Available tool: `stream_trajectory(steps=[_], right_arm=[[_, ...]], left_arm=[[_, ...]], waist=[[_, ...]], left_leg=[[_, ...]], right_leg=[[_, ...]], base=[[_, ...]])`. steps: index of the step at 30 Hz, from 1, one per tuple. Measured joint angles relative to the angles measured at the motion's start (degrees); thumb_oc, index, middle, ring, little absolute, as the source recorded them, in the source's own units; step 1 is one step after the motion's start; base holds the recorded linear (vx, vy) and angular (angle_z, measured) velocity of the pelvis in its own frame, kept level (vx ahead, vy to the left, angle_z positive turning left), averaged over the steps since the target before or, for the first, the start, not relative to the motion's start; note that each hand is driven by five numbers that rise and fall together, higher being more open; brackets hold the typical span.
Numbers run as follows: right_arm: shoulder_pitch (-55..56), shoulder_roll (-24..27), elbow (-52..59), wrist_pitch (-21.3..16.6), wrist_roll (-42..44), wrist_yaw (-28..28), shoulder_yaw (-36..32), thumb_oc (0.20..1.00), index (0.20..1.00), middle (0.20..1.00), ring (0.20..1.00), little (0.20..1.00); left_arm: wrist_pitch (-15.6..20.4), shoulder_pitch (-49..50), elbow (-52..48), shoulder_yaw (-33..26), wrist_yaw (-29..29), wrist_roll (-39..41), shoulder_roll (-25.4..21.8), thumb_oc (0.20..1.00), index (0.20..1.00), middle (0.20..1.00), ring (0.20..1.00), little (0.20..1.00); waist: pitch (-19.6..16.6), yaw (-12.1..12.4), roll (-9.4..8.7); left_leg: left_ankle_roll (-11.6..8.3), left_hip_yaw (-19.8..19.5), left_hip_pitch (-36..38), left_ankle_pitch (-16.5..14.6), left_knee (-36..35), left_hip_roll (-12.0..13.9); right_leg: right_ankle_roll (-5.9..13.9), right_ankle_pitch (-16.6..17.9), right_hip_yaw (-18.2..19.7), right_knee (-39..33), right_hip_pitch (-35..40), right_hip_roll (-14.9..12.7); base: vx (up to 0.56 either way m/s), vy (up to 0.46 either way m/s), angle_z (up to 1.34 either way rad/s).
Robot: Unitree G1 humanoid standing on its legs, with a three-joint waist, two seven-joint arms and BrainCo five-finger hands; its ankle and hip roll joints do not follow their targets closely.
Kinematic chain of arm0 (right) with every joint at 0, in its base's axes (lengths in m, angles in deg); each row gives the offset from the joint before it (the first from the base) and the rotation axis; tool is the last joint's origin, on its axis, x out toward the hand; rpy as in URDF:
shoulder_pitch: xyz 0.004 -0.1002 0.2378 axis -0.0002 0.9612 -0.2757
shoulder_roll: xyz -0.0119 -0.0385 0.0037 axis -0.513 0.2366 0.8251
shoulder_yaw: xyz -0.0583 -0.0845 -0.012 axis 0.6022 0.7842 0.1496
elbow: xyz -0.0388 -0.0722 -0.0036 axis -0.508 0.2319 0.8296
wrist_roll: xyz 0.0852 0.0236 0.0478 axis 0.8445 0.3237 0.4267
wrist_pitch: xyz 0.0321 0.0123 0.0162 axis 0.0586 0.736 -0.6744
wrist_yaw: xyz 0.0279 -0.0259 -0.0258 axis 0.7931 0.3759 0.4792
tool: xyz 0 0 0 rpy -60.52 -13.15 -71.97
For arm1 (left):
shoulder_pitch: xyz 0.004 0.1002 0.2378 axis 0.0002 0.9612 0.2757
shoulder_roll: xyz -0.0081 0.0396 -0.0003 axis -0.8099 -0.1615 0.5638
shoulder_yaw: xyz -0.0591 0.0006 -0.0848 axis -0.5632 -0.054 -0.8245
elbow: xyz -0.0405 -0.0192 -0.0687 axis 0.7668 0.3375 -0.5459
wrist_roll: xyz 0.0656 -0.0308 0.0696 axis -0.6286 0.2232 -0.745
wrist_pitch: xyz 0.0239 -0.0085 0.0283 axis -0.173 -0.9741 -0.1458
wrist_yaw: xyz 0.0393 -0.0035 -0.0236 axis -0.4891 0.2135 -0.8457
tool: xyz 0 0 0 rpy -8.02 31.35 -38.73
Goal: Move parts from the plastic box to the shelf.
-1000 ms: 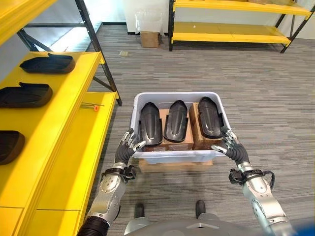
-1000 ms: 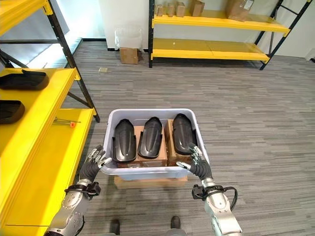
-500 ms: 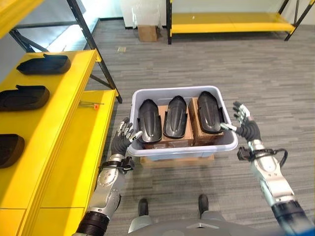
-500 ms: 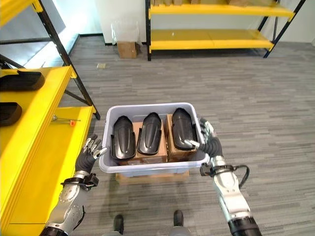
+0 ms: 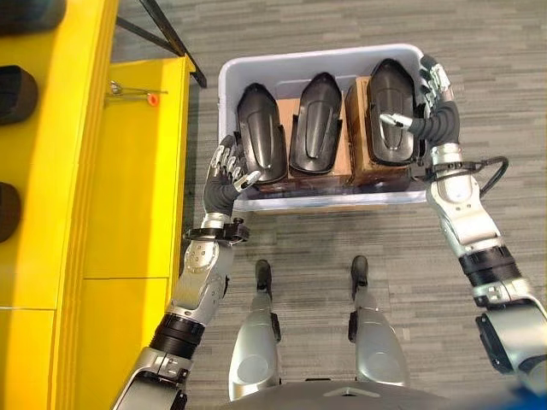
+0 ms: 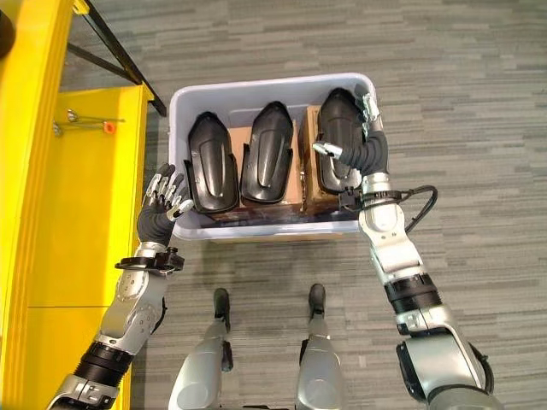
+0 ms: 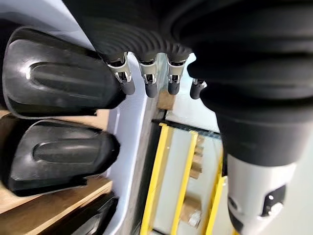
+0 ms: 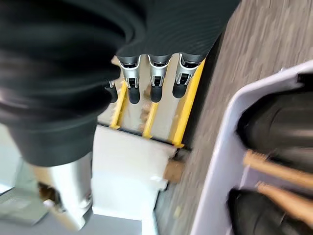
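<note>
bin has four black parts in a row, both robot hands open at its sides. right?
Not quite: the left eye view shows three black parts in a row in the plastic box, not four. The rest holds: the left robot hand and right robot hand are open at its sides.

No text, label, number or sign can be read here — the pale grey plastic box (image 5: pixel 231 77), the glossy black moulded parts (image 5: pixel 314 124) lying in it, the brown cardboard blocks (image 5: pixel 286 109) under them and the yellow metal shelf (image 5: pixel 137 171) all show plain surfaces. Cardboard boxes (image 7: pixel 188 213) on a far shelf are too small to tell.
</note>
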Motion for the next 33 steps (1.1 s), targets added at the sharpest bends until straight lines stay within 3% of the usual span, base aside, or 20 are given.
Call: stream_trajectory(steps=[11, 14, 24, 28, 33], right_arm=[[-16.01, 3.85, -15.76, 0.40, 3.60, -3.81, 5.04, 1.000, 1.000, 1.000, 1.000, 1.000], [-20.93, 3.92, -22.18, 0.70, 5.07, -4.27, 8.31, 1.000, 1.000, 1.000, 1.000, 1.000], [-24.39, 2.95, -23.25, 1.21, 5.02, -4.06, 15.38, 1.000, 1.000, 1.000, 1.000, 1.000], [-24.30, -0.92, -26.51, 1.97, 4.43, -3.90, 17.52, 1.000, 1.000, 1.000, 1.000, 1.000], [-23.66, -9.63, -34.00, 1.85, 5.31, -3.17, 15.32, 1.000, 1.000, 1.000, 1.000, 1.000]], left_arm=[[0.35, -3.87, 0.00, 3.51, -0.81, 0.06, -0.59, 1.000, 1.000, 1.000, 1.000, 1.000], [0.40, -3.98, -0.09, 4.57, -1.01, 0.16, -2.56, 1.000, 1.000, 1.000, 1.000, 1.000], [0.41, -6.06, -0.13, 7.12, -1.08, 2.14, -2.05, 1.000, 1.000, 1.000, 1.000, 1.000], [0.57, -6.26, -0.12, 7.06, -2.41, 2.11, -2.06, 1.000, 1.000, 1.000, 1.000, 1.000], [0.58, -6.20, -0.08, 7.63, -3.55, 2.09, -1.97, 1.000, 1.000, 1.000, 1.000, 1.000]], waist=[[2.64, 1.45, -0.02], [3.46, 1.37, -0.07], [4.64, 1.30, -0.23], [5.87, 1.28, -0.49], [6.41, 1.75, -1.14]], left_leg=[[0.05, 1.13, -3.09, -0.03, 0.79, -0.39], [0.19, 1.27, -4.12, 0.07, 1.06, -0.55], [0.23, 2.41, -5.74, 0.16, 1.08, -0.50], [0.22, 1.49, -7.38, 0.16, 2.28, -0.45], [0.23, 1.06, -8.69, 0.35, 3.02, -0.51]], right_leg=[[-0.03, 0.02, 1.19, 1.47, -4.30, -0.12], [-0.02, 0.26, 1.81, 1.98, -5.79, -0.21], [-0.08, 0.70, 2.94, 2.12, -8.25, -0.09], [-0.11, 0.73, 2.76, 3.00, -9.49, -0.05], [-0.30, 0.95, 2.62, 3.47, -10.55, -0.15]], base=[[-0.02, 0.013, -0.06], [-0.02, 0.021, -0.06], [-0.01, -0.005, -0.06], [-0.02, -0.021, 0.04], [-0.03, -0.002, 0.03]])
